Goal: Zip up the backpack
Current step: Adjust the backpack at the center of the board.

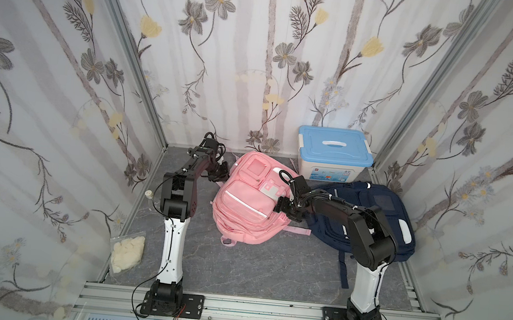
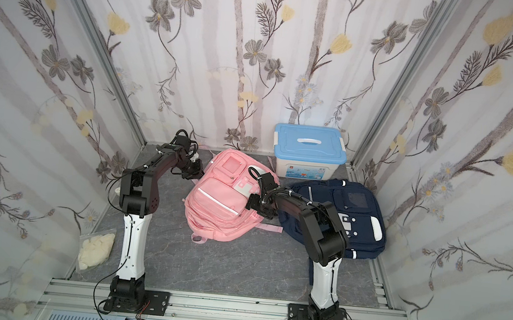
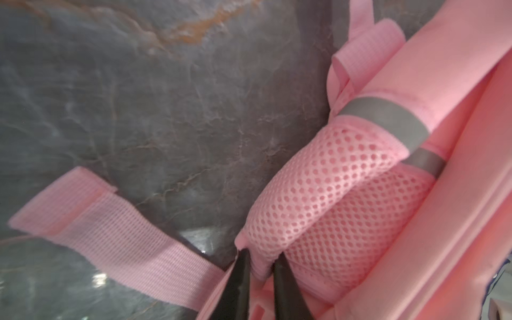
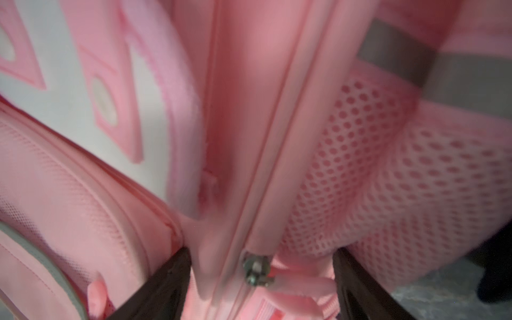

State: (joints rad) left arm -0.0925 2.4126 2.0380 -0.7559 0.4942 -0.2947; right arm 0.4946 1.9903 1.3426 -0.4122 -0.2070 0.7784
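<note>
A pink backpack lies flat in the middle of the grey floor in both top views. My left gripper sits at the bag's far left edge, shut on a fold of its pink mesh side pocket. At the bag's right side, my right gripper stands open astride the zipper track. The metal zipper slider and its pink pull tab lie between the dark fingers, untouched by either.
A navy backpack lies right of the pink one, partly under my right arm. A white box with a blue lid stands at the back wall. A plastic bag of pale pieces lies at the left wall. A loose pink strap trails on the floor.
</note>
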